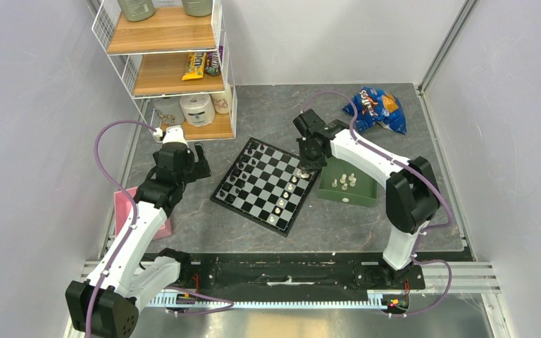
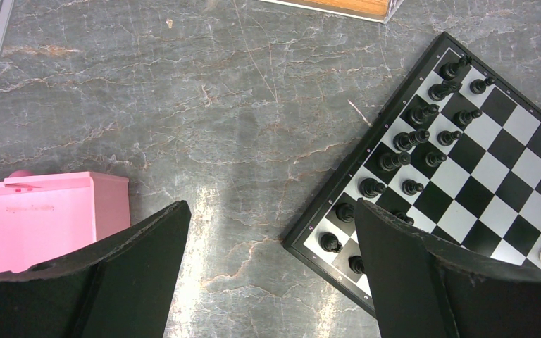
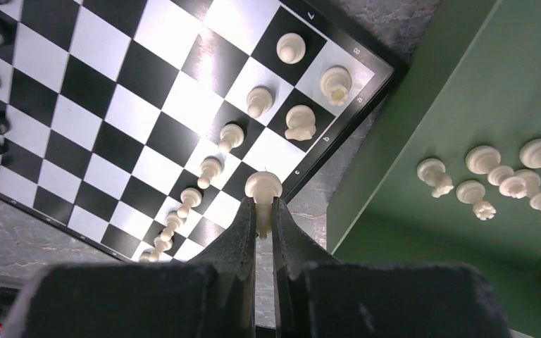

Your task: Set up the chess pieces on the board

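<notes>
The right gripper [image 3: 262,211] is clamped on a small cream-white round-headed chess piece [image 3: 263,186], just above the edge row of the flat black-and-grey chequered board [image 3: 91,105]. It looks best lowered straight and upright: cream neighbours [image 3: 300,121] crowd one side, and the green rectangular tray [image 3: 430,84] flanks the rim. The left gripper [image 2: 271,211], jaws wide, hangs aside.

1. board [image 1: 264,186]: black and grey-white chequers, black border.
2. chess pieces [image 3: 301,121]: plain cream-white.
3. opposing figures [image 2: 410,139]: black.
4. tray [image 3: 451,84]: plain green.
5. box [image 2: 42,215]: pink.
6. table [image 2: 218,105]: dark grey marbling, pale and rusty veins.
7. snack bag [image 1: 375,107]: blue, with orange and white print.
8. arms [image 1: 366,151]: white shells, black joints.
</notes>
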Robot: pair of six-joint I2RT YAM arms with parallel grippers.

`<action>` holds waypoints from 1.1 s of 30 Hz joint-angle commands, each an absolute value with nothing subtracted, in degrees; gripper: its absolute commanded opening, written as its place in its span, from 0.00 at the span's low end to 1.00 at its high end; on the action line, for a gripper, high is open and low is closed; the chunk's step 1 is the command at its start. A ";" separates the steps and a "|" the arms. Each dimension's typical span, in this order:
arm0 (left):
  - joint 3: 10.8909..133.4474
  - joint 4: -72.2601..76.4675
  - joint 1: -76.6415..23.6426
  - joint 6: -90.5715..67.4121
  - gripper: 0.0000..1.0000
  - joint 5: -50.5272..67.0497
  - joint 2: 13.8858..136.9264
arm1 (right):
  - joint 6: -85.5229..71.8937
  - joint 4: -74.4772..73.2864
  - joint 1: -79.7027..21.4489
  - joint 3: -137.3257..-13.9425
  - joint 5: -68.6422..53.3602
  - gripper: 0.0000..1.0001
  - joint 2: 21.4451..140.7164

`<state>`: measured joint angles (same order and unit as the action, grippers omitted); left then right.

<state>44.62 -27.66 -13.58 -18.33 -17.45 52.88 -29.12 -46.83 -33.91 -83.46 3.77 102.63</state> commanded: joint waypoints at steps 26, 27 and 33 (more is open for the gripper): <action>45.51 -26.89 -13.36 -17.58 0.94 -17.19 52.76 | -28.61 -47.59 -34.88 -86.83 3.15 0.09 111.26; 45.44 -26.89 -13.36 -17.58 0.94 -17.17 52.77 | -28.64 -47.62 -34.89 -86.83 3.16 0.10 111.34; 45.53 -26.89 -13.36 -17.58 0.94 -17.08 52.86 | -28.65 -47.89 -34.87 -86.36 3.54 0.16 111.20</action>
<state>44.62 -27.68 -13.58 -18.33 -17.45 52.88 -28.93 -47.68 -34.65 -84.58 2.52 111.11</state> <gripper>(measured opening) 0.941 0.145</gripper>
